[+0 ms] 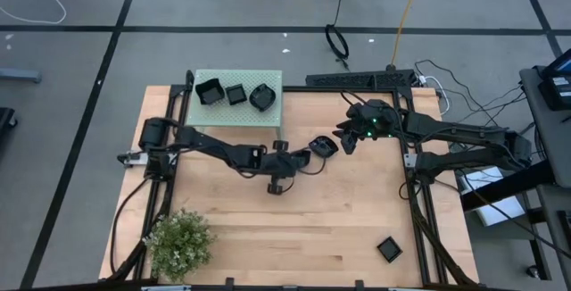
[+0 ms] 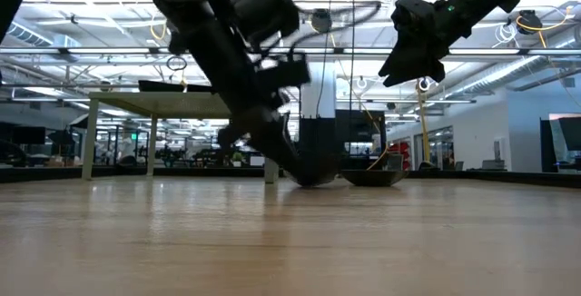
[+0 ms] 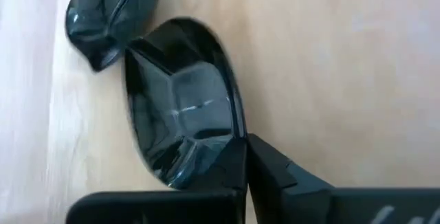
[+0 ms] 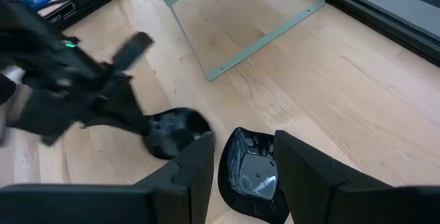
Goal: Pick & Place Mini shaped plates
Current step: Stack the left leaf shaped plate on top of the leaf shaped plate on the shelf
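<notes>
Left end effector (image 1: 304, 158) clamps round plate (image 3: 182, 100) rim; right end effector (image 4: 240, 157) open above leaf plate (image 4: 253, 174).

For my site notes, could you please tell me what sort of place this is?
Probably a large robotics lab or workshop: a wooden table on a bare grey floor with taped lines, loose cables, and an open hall with ceiling trusses behind.

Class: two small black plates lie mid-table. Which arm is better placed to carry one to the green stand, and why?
Left, probably. The left gripper already grips a black plate by its rim, and the green stand lies on its side. The right gripper hangs open above the other plate.
</notes>
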Available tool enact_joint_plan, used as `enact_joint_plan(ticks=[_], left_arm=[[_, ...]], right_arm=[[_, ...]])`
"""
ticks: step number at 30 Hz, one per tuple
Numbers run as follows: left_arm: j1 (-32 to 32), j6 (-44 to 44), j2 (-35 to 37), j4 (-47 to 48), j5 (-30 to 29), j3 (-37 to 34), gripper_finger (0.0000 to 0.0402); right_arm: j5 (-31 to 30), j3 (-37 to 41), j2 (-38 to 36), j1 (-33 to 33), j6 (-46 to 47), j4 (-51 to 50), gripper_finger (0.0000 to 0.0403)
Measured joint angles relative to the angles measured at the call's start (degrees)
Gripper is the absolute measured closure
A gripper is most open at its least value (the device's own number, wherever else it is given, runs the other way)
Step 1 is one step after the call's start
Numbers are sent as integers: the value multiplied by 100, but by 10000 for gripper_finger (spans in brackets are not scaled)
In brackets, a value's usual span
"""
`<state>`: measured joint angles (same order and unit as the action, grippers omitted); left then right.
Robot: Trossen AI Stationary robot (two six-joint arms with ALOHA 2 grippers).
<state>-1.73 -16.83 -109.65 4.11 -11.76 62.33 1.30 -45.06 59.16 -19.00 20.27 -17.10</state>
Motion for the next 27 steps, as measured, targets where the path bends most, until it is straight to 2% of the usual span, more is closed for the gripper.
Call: enact_joint_plan(ticks=[7,10,13,21,24,27], left_arm=[[-223,477,928,-8,-246,-2,396],[-252,803,1498,-1,-662,-2,396],[-167,1053,2032,104,-1331,0,393],[814,2200,2801,738,-2122,0,393],[1217,2347,2813,672,-2101,4,398],[1554,2675,2786,827,-1749,2,394]], right_arm=[[0,-4,2,0,2,-36,262],[0,-4,2,0,2,-37,262],[-15,-4,2,0,4,-35,262],[-469,-4,2,-4,2,6,261],[-463,-4,2,-4,2,95,261],[-455,-4,2,-4,4,225,261]])
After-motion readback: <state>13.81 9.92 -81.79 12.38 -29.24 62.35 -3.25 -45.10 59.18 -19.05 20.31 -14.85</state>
